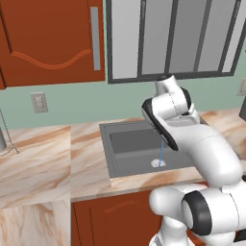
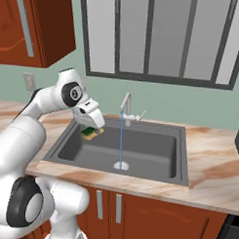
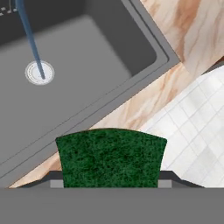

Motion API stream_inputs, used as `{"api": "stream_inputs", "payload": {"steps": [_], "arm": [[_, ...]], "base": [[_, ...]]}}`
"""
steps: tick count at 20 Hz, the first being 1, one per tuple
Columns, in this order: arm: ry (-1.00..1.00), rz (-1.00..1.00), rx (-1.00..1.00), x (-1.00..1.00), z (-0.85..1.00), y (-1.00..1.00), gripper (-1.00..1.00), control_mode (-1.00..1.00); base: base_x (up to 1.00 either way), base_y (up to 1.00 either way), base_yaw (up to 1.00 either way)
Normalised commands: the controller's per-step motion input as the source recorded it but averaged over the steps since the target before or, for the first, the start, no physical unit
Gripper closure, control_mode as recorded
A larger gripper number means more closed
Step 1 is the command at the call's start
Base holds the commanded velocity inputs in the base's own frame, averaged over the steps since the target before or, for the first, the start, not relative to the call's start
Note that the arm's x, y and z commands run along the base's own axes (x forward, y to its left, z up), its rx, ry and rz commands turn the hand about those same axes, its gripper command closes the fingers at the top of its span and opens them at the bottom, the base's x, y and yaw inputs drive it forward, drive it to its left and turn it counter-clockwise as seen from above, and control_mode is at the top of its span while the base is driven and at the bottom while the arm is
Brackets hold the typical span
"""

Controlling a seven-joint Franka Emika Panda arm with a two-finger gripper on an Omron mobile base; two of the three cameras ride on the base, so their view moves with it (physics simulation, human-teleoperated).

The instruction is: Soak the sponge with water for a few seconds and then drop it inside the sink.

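Two fingers (image 2: 93, 132) are clamped on the sponge (image 2: 90, 133), which sits between them with its green face toward the hand camera and a yellow layer showing in the right base view. In that view the sponge hangs above the sink's (image 2: 181, 158) left end, at about 9 o'clock from the water (image 2: 121, 138) and clearly apart from it. The stream falls straight from a silver tap (image 2: 126, 103) at the back rim onto the round drain (image 2: 121, 165) in the basin floor. In the hand view the sponge (image 3: 110, 158) fills the lower middle; the drain (image 3: 40, 72) lies at 11 o'clock from it, with the stream (image 3: 31, 39) running up to the top edge, and a strip of marbled bench (image 3: 131, 111) crosses just past the sponge, with white floor tiles (image 3: 192, 131) at 3 o'clock. In the left base view the arm's white links cover the sink's (image 1: 106, 144) right part, and the water (image 1: 161, 153) shows just beside the forearm. Above the bench stand a window (image 2: 158, 37) and a red-brown cupboard (image 1: 50, 41)
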Motion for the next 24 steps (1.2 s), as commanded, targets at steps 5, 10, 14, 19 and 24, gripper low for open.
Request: {"api": "stream_inputs", "payload": {"steps": [5,10,14,19,24], "arm": [[-0.07,-0.15,-0.05,0.0,-0.12,0.16,1.0,-1.0],[-0.15,-0.13,-0.06,0.0,-0.07,0.22,1.0,-1.0],[-0.14,-0.12,-0.08,0.0,-0.15,0.22,1.0,-1.0],[-0.13,-0.1,-0.08,0.0,-0.17,0.11,1.0,-1.0],[-0.09,-0.1,-0.09,0.0,-0.17,0.0,1.0,-1.0]], "base": [[0.0,0.0,0.0],[0.0,0.0,0.0],[0.0,0.0,0.0],[0.0,0.0,0.0],[0.0,0.0,0.0]]}}
